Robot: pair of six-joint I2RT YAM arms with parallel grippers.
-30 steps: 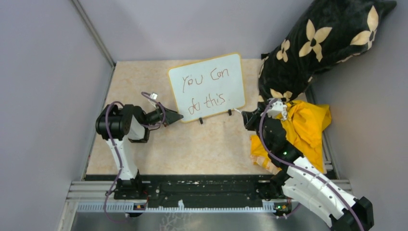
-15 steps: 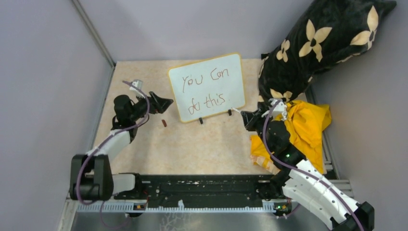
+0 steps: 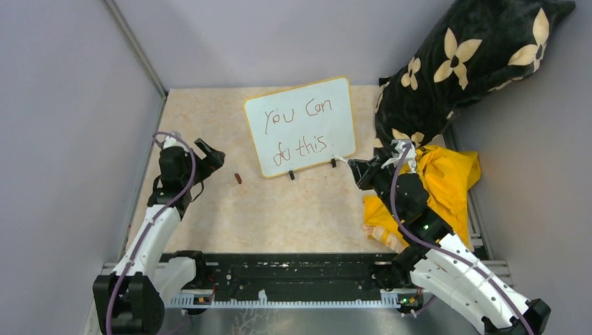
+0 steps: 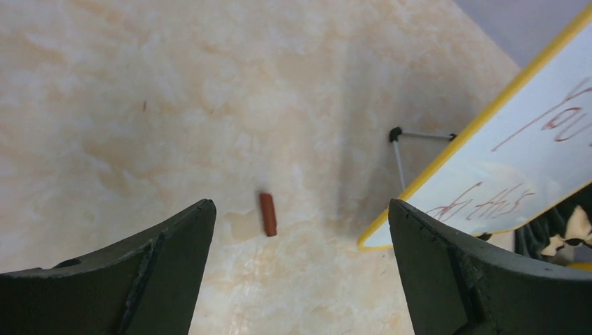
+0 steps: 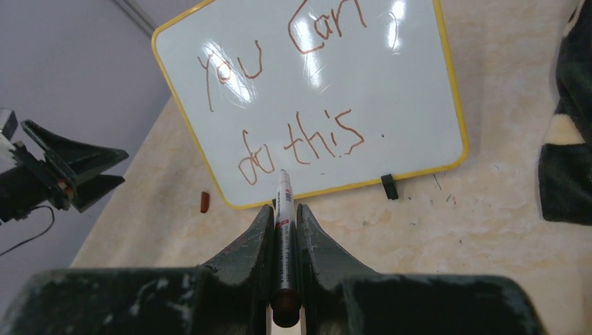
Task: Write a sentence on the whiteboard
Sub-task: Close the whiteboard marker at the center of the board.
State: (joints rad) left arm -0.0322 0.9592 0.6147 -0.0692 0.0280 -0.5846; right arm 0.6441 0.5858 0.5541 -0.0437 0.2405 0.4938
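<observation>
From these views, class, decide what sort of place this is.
Probably a robot test cell: plain grey walls enclose a small beige table, the left arm and right arm are bolted to a rail at its near edge, and a whiteboard stands as a prop.

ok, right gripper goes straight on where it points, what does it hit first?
The whiteboard, near its bottom edge. The marker held in the right gripper sticks out ahead, so its tip would likely touch first; the gap is hard to judge.
</observation>
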